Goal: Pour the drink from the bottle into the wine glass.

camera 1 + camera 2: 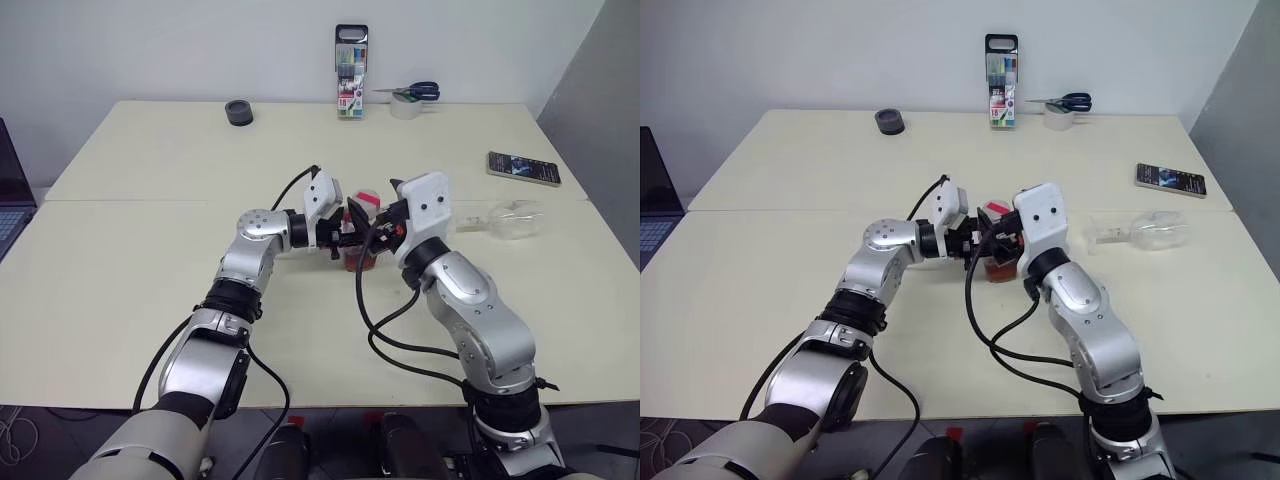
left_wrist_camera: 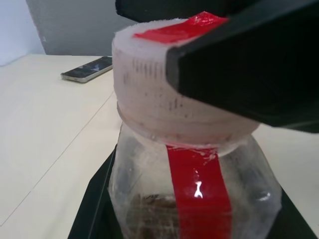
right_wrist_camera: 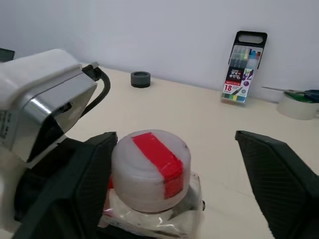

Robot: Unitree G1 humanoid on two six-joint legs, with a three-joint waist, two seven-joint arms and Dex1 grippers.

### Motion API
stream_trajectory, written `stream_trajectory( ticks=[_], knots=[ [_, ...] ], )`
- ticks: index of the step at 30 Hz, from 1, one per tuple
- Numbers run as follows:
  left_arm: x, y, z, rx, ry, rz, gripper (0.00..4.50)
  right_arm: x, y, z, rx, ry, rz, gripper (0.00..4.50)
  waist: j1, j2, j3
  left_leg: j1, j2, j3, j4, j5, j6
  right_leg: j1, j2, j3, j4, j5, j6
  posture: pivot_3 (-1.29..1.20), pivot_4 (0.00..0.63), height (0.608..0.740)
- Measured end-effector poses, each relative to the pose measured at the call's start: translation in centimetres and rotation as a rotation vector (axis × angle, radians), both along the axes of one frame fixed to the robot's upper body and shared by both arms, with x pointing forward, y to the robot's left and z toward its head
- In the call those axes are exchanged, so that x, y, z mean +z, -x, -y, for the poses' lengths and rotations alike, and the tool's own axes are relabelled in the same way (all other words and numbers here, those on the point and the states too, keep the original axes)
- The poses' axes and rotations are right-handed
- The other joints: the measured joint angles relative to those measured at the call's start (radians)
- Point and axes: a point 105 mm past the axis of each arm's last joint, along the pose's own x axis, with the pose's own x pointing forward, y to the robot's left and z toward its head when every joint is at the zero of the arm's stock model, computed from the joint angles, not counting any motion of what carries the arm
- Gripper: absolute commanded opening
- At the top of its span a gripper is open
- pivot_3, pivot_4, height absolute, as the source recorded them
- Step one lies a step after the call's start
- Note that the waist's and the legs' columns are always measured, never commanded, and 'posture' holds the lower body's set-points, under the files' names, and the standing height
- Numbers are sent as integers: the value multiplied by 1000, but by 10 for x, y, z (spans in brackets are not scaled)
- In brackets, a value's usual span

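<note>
Right wrist view: squarish clear plastic bottle [image 3: 152, 196] w/ ribbed pale cap is clenched by left end effector [image 1: 348, 243]; right end effector [image 3: 182, 184] is spread wide round cap, one finger alongside it.

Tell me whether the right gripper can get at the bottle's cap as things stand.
Probably yes: the right gripper is open with its fingers on either side of the cap, nothing between, while the left gripper holds the bottle lower down.

Clear glossy plastic bottle [image 2: 194, 199], matt ribbed whitish cap [image 3: 149, 169], smooth matt cream table [image 1: 150, 150].
</note>
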Motion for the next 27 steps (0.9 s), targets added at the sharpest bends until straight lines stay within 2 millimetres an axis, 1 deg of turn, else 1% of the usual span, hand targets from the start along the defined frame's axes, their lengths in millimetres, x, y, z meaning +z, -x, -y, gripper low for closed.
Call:
stream_trajectory(
  ticks=[11,13,14,19,23,25,27],
  knots=[
    [-4,0,-2,20,7,-9,1740,-5,-5,-5,-26,-20,-21,4155,0,0,0,0,0,0,0,0,0,0,0,0,0,0,0,0,150,740],
    [-4,0,-2,21,7,-9,1740,-6,-7,-6,-24,-21,-25,3790,-1,0,0,0,0,0,0,0,0,0,0,0,0,0,0,0,150,740],
    [-4,0,-2,21,7,-9,1740,-6,-7,-8,-17,-23,-25,3531,-1,0,0,0,0,0,0,0,0,0,0,0,0,0,0,0,150,740],
    [-2,0,-2,22,11,-2,1734,-5,-5,-15,11,-30,-22,1888,-2,0,0,0,0,0,0,0,0,0,0,0,0,0,0,0,150,740],
    [-1,0,-2,22,12,2,1734,-5,-4,-15,26,-23,-13,1860,-2,0,0,0,0,0,0,0,0,0,0,0,0,0,0,0,150,740],
    [-1,1,-2,15,13,2,1733,-5,-3,-14,66,0,-1,1860,-2,0,0,0,0,0,0,0,0,0,0,0,0,0,0,0,150,740],
    [-1,3,-4,-1,13,-2,1733,-5,-3,-12,155,48,9,1860,-2,0,0,0,0,0,0,0,0,0,0,0,0,0,0,0,150,740]
  ],
)
